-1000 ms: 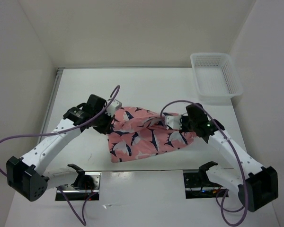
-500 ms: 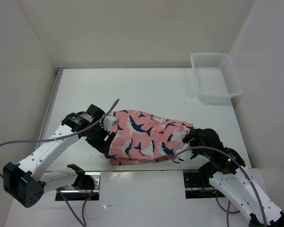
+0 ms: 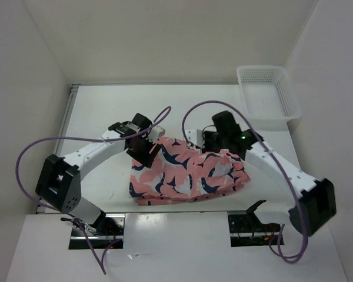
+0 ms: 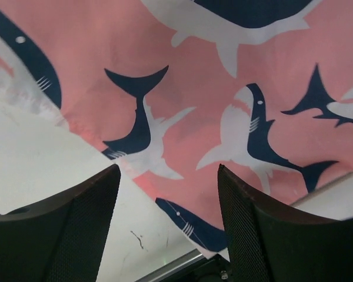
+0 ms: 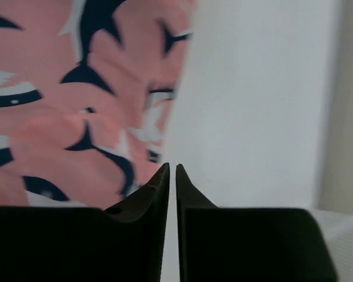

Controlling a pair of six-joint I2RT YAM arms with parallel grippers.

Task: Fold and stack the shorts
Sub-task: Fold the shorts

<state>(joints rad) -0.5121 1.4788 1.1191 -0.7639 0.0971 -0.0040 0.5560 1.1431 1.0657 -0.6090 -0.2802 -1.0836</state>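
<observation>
The coral-pink shorts point(image 3: 188, 173) with navy-and-white sharks lie folded into a wide flat bundle on the white table point(image 3: 106, 117). My left gripper point(image 3: 146, 154) hovers over their far left corner, jaws open and empty. In the left wrist view the shorts point(image 4: 223, 88) fill the top, and their hem runs between the open gripper point(image 4: 167, 170). My right gripper point(image 3: 207, 143) sits at the far edge of the shorts, right of centre. In the right wrist view its fingers point(image 5: 172, 167) stand nearly together, holding nothing, beside the edge of the shorts point(image 5: 76, 106).
A white mesh basket point(image 3: 266, 119) stands at the back right corner of the table. Purple cables loop above both arms. White walls close in the table on the left, back and right.
The left arm sank lower over the far left corner, jaws open after letting go. The right arm came from the near right up to the far edge, its jaws closing. The shorts now lie more rumpled at their right end.
</observation>
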